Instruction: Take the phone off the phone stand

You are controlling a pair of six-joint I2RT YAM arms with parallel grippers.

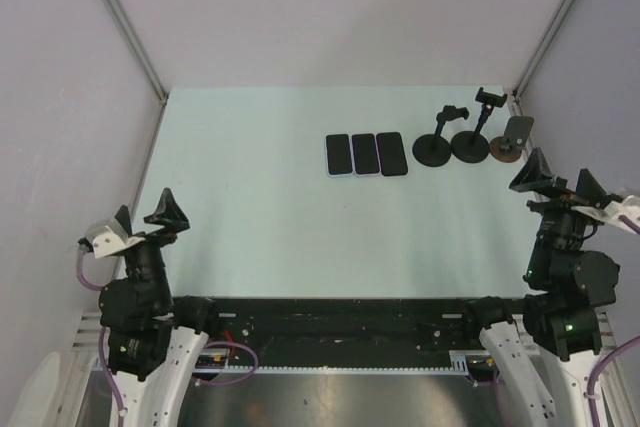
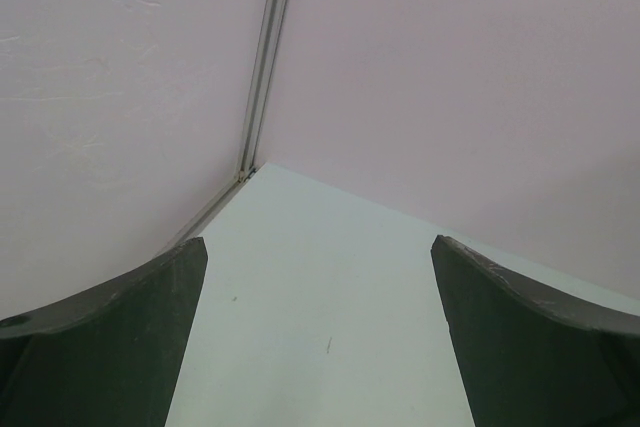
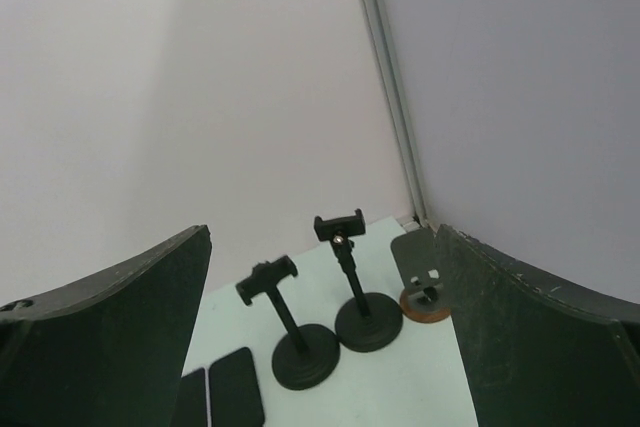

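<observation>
Three dark phones [image 1: 364, 154] lie flat side by side on the table's far middle. To their right stand two black clamp stands [image 1: 432, 147] [image 1: 470, 144] and a grey plate stand on a wooden base [image 1: 510, 140]; no stand holds a phone. My right gripper [image 1: 562, 180] is open and empty, just in front of the stands. The right wrist view shows the clamp stands [image 3: 300, 347] [image 3: 365, 317], the grey stand [image 3: 420, 272] and two phones [image 3: 235, 392] between its fingers [image 3: 324, 237]. My left gripper [image 1: 146, 213] is open and empty at the near left, also shown in its wrist view [image 2: 320, 247].
The pale green table [image 1: 250, 207] is boxed in by pink-grey walls with metal corner posts [image 1: 125, 22] [image 1: 560, 17]. The stands sit close to the far right corner. The left wrist view shows bare table [image 2: 320, 327] and the far left corner [image 2: 248, 172].
</observation>
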